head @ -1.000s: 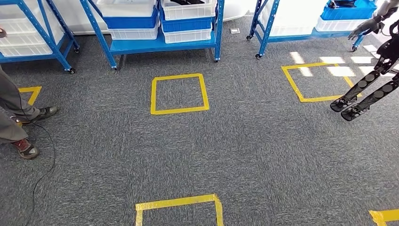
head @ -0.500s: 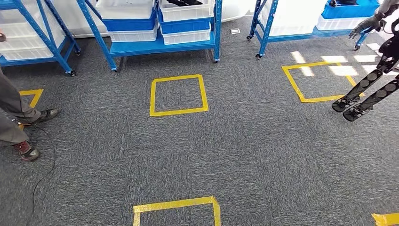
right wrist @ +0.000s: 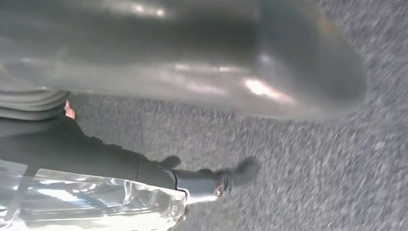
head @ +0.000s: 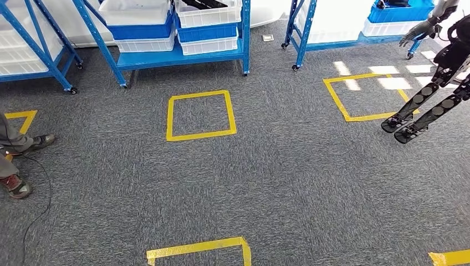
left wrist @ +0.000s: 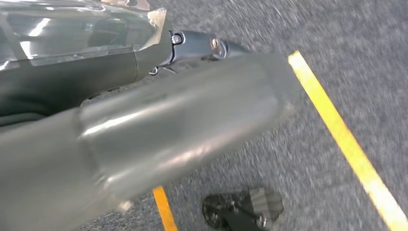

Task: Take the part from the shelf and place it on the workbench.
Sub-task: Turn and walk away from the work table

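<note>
A blue wheeled shelf [head: 183, 55] stands at the far end of the carpet, loaded with white and blue bins. Dark parts [head: 202, 3] lie in the white bin [head: 208, 15] on its right side. Both my arms hang down by my body. In the left wrist view my left hand [left wrist: 144, 62] shows dark fingers stretched out over the carpet with nothing in them. In the right wrist view my right hand [right wrist: 144, 168] lies the same way, fingers straight and holding nothing. Both wrist views are blurred.
A second blue shelf [head: 343, 40] with a blue bin [head: 399, 11] stands at the back right; another robot [head: 438, 83] is near it, its arm hanging down. A person's feet [head: 22, 144] and a black cable [head: 39, 205] are at the left. Yellow tape squares [head: 200, 115] mark the grey carpet.
The whole picture has shifted left and a little down, so the camera has moved. The shelves, the tape squares and the person's feet keep their places relative to each other.
</note>
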Available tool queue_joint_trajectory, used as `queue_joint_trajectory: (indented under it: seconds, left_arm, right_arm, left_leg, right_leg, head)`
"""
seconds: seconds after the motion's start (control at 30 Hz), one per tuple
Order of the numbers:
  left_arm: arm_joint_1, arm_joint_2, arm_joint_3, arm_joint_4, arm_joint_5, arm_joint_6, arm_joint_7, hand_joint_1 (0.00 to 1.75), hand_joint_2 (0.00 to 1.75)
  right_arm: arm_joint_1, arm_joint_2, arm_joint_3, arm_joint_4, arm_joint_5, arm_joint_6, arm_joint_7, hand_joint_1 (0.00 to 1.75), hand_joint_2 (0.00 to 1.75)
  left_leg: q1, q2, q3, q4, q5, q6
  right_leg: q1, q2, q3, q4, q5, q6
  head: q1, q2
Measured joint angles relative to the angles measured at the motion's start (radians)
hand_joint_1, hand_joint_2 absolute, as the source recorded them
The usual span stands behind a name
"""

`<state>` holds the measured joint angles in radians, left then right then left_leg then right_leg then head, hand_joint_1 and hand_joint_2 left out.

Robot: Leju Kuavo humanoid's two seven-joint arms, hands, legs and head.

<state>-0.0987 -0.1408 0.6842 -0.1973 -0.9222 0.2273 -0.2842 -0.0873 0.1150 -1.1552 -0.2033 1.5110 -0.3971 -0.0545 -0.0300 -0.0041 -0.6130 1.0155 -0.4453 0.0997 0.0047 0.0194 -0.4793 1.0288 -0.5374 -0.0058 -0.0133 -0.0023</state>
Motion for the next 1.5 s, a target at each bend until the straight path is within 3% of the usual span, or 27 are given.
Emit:
queue_joint_trajectory:
  seconds: [0.03, 0.1, 0.17, 0.23, 0.27, 0.33, 0.37, 0.4, 0.43, 0.5, 0.57, 0.63, 0.73, 0.77, 0.8, 0.87, 0.9, 1.0, 1.07, 1.13, 1.2, 1.23, 1.27, 1.3, 1.37, 1.43, 1.5]
  left_arm:
    - [0.001, -0.001, 0.0, 0.0, 0.0, 0.001, 0.001, 0.0, 0.0]
    - [-0.001, -0.003, 0.0, 0.0, -0.001, 0.002, 0.002, 0.0, 0.0]
    - [-0.003, -0.005, 0.001, 0.0, -0.001, 0.002, 0.003, 0.0, 0.0]
    - [-0.001, -0.009, 0.001, 0.0, -0.002, 0.002, 0.004, 0.0, 0.0]
    - [0.001, -0.01, 0.001, 0.0, -0.002, 0.002, 0.005, 0.0, 0.0]
    - [0.004, -0.012, 0.001, 0.0, -0.002, 0.002, 0.005, 0.0, 0.0]
    - [0.004, -0.011, 0.001, 0.0, -0.002, 0.002, 0.005, 0.0, 0.0]
    - [0.004, -0.01, 0.001, 0.0, -0.002, 0.002, 0.005, 0.0, 0.0]
    - [0.004, -0.009, 0.001, 0.0, -0.002, 0.002, 0.005, 0.0, 0.0]
    - [0.004, -0.008, 0.001, 0.0, -0.002, 0.003, 0.005, 0.0, 0.0]
    - [0.003, -0.008, 0.001, 0.0, -0.003, 0.004, 0.003, 0.0, 0.0]
    - [0.002, -0.009, 0.0, 0.0, -0.006, 0.005, -0.003, 0.0, 0.0]
    - [0.003, -0.009, 0.0, 0.0, -0.009, 0.006, -0.009, 0.0, 0.0]
    - [0.003, -0.009, 0.0, 0.0, -0.01, 0.007, -0.009, 0.0, 0.0]
    - [0.004, -0.009, 0.0, 0.0, -0.011, 0.007, -0.01, 0.0, 0.0]
    - [0.004, -0.008, 0.0, 0.0, -0.012, 0.008, -0.012, 0.0, 0.0]
    - [0.003, -0.008, 0.0, 0.0, -0.013, 0.008, -0.012, 0.0, 0.0]
    - [0.0, -0.007, 0.0, 0.0, -0.014, 0.011, -0.015, 0.0, 0.0]
    - [0.002, -0.008, 0.0, 0.0, -0.015, 0.014, -0.018, 0.0, 0.0]
    - [0.001, -0.009, 0.001, 0.0, -0.016, 0.017, -0.02, 0.0, 0.0]
    - [-0.001, -0.01, 0.001, 0.0, -0.019, 0.017, -0.022, 0.0, 0.0]
    - [-0.001, -0.01, 0.001, 0.0, -0.02, 0.017, -0.022, 0.0, 0.0]
    - [0.0, -0.011, 0.001, 0.0, -0.021, 0.017, -0.022, 0.0, 0.0]
    - [0.001, -0.011, 0.001, 0.0, -0.021, 0.017, -0.022, 0.0, 0.0]
    - [0.001, -0.013, 0.001, 0.0, -0.022, 0.017, -0.022, 0.0, 0.0]
    - [0.001, -0.015, 0.001, 0.0, -0.022, 0.017, -0.022, 0.0, 0.0]
    - [0.001, -0.015, 0.001, 0.0, -0.025, 0.017, -0.022, 0.0, 0.0]
  right_arm:
    - [0.0, -0.001, 0.0, 0.0, 0.0, 0.0, 0.0, 0.0, 0.0]
    - [-0.001, -0.002, 0.001, 0.001, 0.0, 0.0, 0.0, 0.0, 0.0]
    - [-0.004, -0.005, 0.002, 0.001, 0.0, 0.0, 0.0, 0.0, 0.0]
    - [-0.001, -0.01, 0.004, 0.001, -0.001, 0.0, 0.0, 0.0, 0.0]
    - [0.001, -0.012, 0.004, 0.001, -0.001, 0.0, 0.0, 0.0, 0.0]
    - [0.004, -0.015, 0.006, 0.001, -0.002, 0.001, -0.001, 0.0, 0.0]
    - [0.005, -0.015, 0.006, 0.002, -0.002, 0.002, -0.002, 0.0, 0.0]
    - [0.004, -0.014, 0.006, 0.003, -0.002, 0.003, -0.002, 0.0, 0.0]
    - [0.003, -0.013, 0.006, 0.003, -0.003, 0.003, -0.003, 0.0, 0.0]
    - [0.003, -0.013, 0.007, 0.004, -0.004, 0.004, -0.004, 0.0, 0.0]
    - [0.004, -0.014, 0.007, 0.004, -0.005, 0.004, -0.004, 0.0, 0.0]
    - [0.003, -0.013, 0.007, 0.004, -0.008, 0.004, -0.007, 0.0, 0.0]
    - [0.002, -0.014, 0.008, 0.004, -0.002, 0.012, -0.013, 0.0, 0.0]
    - [0.002, -0.014, 0.009, 0.004, 0.004, 0.019, -0.015, 0.0, 0.0]
    - [0.003, -0.015, 0.012, 0.004, 0.011, 0.026, -0.018, 0.0, 0.0]
    - [0.002, -0.013, 0.019, 0.004, 0.021, 0.036, -0.026, 0.0, 0.0]
    - [0.002, -0.012, 0.022, 0.004, 0.025, 0.039, -0.029, 0.0, 0.0]
    - [0.001, -0.011, 0.032, 0.004, 0.028, 0.041, -0.037, 0.0, 0.0]
    - [0.001, -0.012, 0.036, 0.004, 0.029, 0.041, -0.039, 0.0, 0.0]
    - [0.001, -0.015, 0.039, 0.004, 0.03, 0.041, -0.039, 0.0, 0.0]
    - [0.002, -0.018, 0.04, 0.004, 0.03, 0.041, -0.04, 0.0, 0.0]
    - [0.002, -0.019, 0.04, 0.004, 0.03, 0.041, -0.04, 0.0, 0.0]
    - [0.003, -0.02, 0.04, 0.004, 0.03, 0.041, -0.04, 0.0, 0.0]
    - [0.003, -0.021, 0.04, 0.004, 0.03, 0.041, -0.04, 0.0, 0.0]
    - [0.003, -0.023, 0.04, 0.004, 0.03, 0.041, -0.039, 0.0, 0.0]
    - [0.002, -0.025, 0.04, 0.004, 0.03, 0.041, -0.039, 0.0, 0.0]
    - [0.002, -0.026, 0.041, 0.004, 0.03, 0.041, -0.039, 0.0, 0.0]
  left_leg:
    - [0.001, 0.001, 0.017, -0.017, 0.006, 0.001]
    - [0.009, 0.004, 0.048, -0.037, 0.012, 0.0]
    - [0.016, 0.005, 0.056, -0.04, 0.01, -0.007]
    - [0.026, 0.005, 0.063, -0.039, -0.001, -0.022]
    - [0.034, 0.004, 0.069, -0.038, -0.007, -0.031]
    - [0.049, 0.003, 0.082, -0.032, -0.023, -0.055]
    - [0.055, 0.003, 0.088, -0.024, -0.034, -0.069]
    - [0.056, 0.004, 0.089, -0.017, -0.045, -0.082]
    - [0.054, 0.007, 0.09, -0.012, -0.055, -0.092]
    - [0.054, 0.011, 0.097, -0.007, -0.067, -0.105]
    - [0.061, 0.012, 0.097, 0.015, -0.078, -0.112]
    - [0.062, 0.012, 0.051, 0.099, -0.111, -0.117]
    - [0.062, 0.011, -0.062, 0.254, -0.176, -0.119]
    - [0.061, 0.011, -0.081, 0.261, -0.17, -0.115]
    - [0.059, 0.011, -0.081, 0.231, -0.14, -0.109]
    - [0.05, 0.013, -0.047, 0.116, -0.049, -0.088]
    - [0.044, 0.015, -0.033, 0.072, -0.03, -0.076]
    - [0.027, 0.011, -0.022, 0.037, -0.035, -0.055]
    - [0.032, 0.003, -0.002, 0.009, -0.007, -0.048]
    - [0.036, 0.001, 0.019, -0.015, 0.014, -0.042]
    - [0.032, -0.001, 0.022, -0.016, 0.014, -0.038]
    - [0.03, -0.003, 0.022, -0.016, 0.012, -0.038]
    - [0.029, -0.007, 0.022, -0.015, 0.011, -0.038]
    - [0.029, -0.011, 0.023, -0.015, 0.009, -0.04]
    - [0.028, -0.018, 0.026, -0.011, 0.005, -0.045]
    - [0.023, -0.023, 0.027, -0.006, -0.001, -0.055]
    - [0.02, -0.025, 0.029, -0.004, -0.006, -0.064]
  right_leg:
    - [0.0, -0.002, 0.007, 0.008, -0.001, 0.004]
    - [-0.001, -0.005, -0.014, 0.058, -0.024, 0.011]
    - [-0.009, -0.006, -0.081, 0.163, -0.065, 0.021]
    - [-0.022, -0.007, -0.144, 0.233, -0.089, 0.039]
    - [-0.03, -0.008, -0.155, 0.223, -0.078, 0.055]
    - [-0.049, -0.015, -0.132, 0.115, -0.002, 0.096]
    - [-0.054, -0.022, -0.121, 0.061, 0.026, 0.106]
    - [-0.055, -0.03, -0.113, 0.026, 0.042, 0.103]
    - [-0.054, -0.035, -0.11, 0.013, 0.048, 0.089]
    - [-0.051, -0.036, -0.107, 0.019, 0.044, 0.049]
    - [-0.053, -0.031, -0.095, 0.02, 0.048, 0.033]
    - [-0.049, -0.027, -0.087, 0.02, 0.048, 0.027]
    - [-0.039, -0.021, -0.083, 0.02, 0.039, 0.016]
    - [-0.036, -0.019, -0.08, 0.02, 0.035, 0.011]
    - [-0.032, -0.018, -0.074, 0.019, 0.031, 0.008]
    - [-0.028, -0.016, -0.063, 0.018, 0.023, 0.005]
    - [-0.027, -0.016, -0.058, 0.016, 0.02, 0.007]
    - [-0.026, -0.018, -0.052, 0.006, 0.01, 0.02]
    - [-0.02, -0.022, -0.046, 0.012, 0.0, 0.029]
    - [-0.017, -0.022, -0.069, 0.079, -0.037, 0.025]
    - [-0.019, -0.022, -0.132, 0.195, -0.092, 0.018]
    - [-0.02, -0.022, -0.158, 0.237, -0.106, 0.02]
    - [-0.02, -0.022, -0.17, 0.248, -0.103, 0.026]
    - [-0.02, -0.022, -0.162, 0.221, -0.082, 0.034]
    - [-0.02, -0.02, -0.107, 0.091, -0.015, 0.046]
    - [-0.016, -0.019, -0.069, -0.003, 0.028, 0.039]
    - [-0.011, -0.019, -0.065, -0.017, 0.037, 0.026]
  head:
    - [-0.001, 0.0]
    - [-0.002, 0.0]
    - [0.0, 0.0]
    - [-0.001, 0.0]
    - [0.0, 0.0]
    - [0.001, 0.0]
    - [0.005, 0.0]
    - [0.008, 0.0]
    - [0.009, 0.0]
    - [0.001, 0.0]
    - [-0.006, 0.0]
    - [-0.009, 0.0]
    - [-0.012, 0.0]
    - [-0.012, 0.0]
    - [-0.012, 0.0]
    - [-0.011, 0.0]
    - [-0.01, 0.0]
    - [-0.015, 0.0]
    - [-0.014, 0.0]
    - [-0.011, 0.0]
    - [-0.01, 0.0]
    - [-0.01, 0.0]
    - [-0.011, 0.0]
    - [-0.01, 0.0]
    - [-0.01, 0.0]
    - [-0.01, 0.0]
    - [-0.01, 0.0]
